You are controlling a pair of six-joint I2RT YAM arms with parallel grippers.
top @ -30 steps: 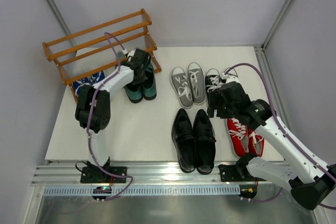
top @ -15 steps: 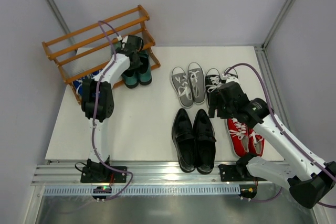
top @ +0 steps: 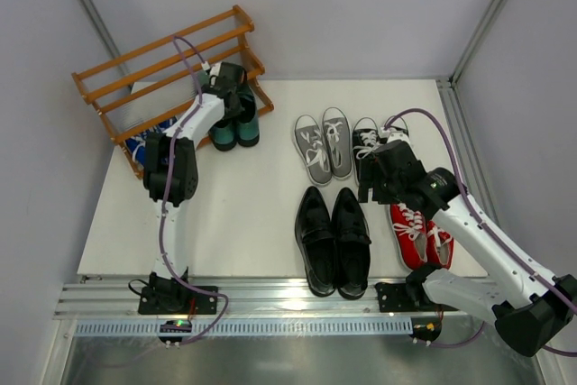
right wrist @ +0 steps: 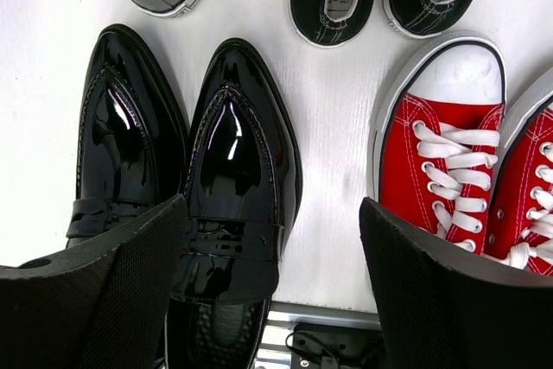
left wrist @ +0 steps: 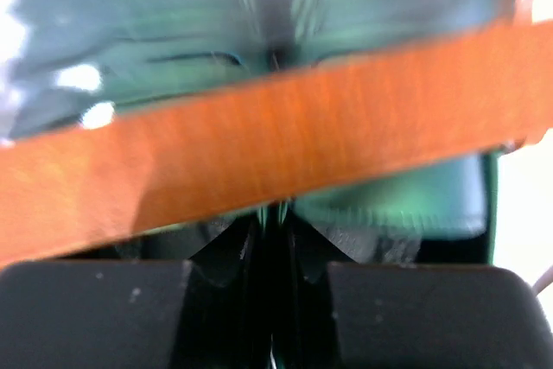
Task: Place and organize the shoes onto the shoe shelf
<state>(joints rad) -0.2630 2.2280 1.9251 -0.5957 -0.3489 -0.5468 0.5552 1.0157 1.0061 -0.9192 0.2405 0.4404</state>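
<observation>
Green loafers (top: 236,132) at shelf (top: 135,57) front | left gripper (left wrist: 273,248) narrow, grip unclear | right gripper (right wrist: 272,213) wide | you release next

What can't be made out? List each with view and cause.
- Left wrist: blur smears the dark green loafers and orange-brown wooden shelf rail; left gripper's grip unclear.
- Top: blue sneakers mostly under the shelf's rails.
- Top: right arm covers most of the black-and-white lace-up sneakers.
- Right wrist: red white-laced sneakers cut by the edge.

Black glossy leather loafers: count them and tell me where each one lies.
2. One black glossy leather loafer lies at the white table's near middle; the other lies beside it, on its right.
</observation>
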